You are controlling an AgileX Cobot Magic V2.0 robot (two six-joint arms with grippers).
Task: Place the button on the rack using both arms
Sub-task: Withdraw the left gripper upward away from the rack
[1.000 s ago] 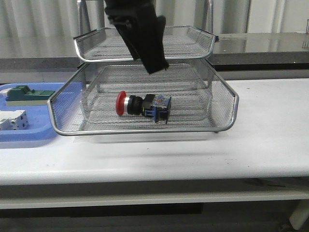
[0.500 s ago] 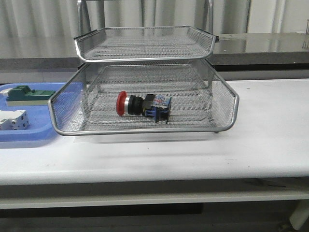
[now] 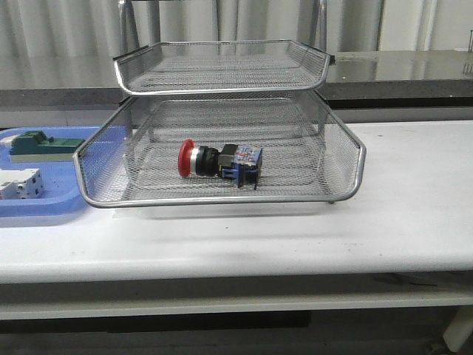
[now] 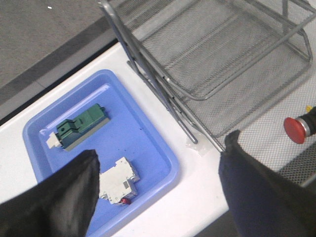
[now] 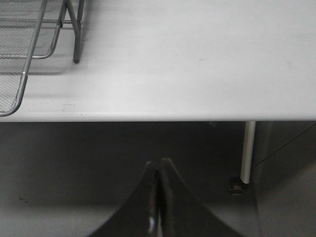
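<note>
The button (image 3: 219,160), red cap to the left, lies on its side in the lower mesh tray of the silver wire rack (image 3: 222,200). Its red cap (image 4: 296,130) also shows at the edge of the left wrist view, inside the rack (image 4: 217,54). My left gripper (image 4: 160,160) hangs open high above the table, over the blue tray's corner and the rack's leg, with nothing between its black fingers (image 4: 74,182). My right gripper (image 5: 159,168) is shut and empty, held well above table height, away from the rack (image 5: 29,54). Neither gripper shows in the front view.
A flat blue tray (image 3: 44,211) sits left of the rack and holds a green block (image 3: 41,144) and a white boxy component (image 3: 18,183); the left wrist view shows them too (image 4: 81,126) (image 4: 118,181). A table leg (image 5: 248,150) stands under the table at right.
A black gripper finger that hung over the rack's upper tray earlier has left the front view. The button has not moved.
</note>
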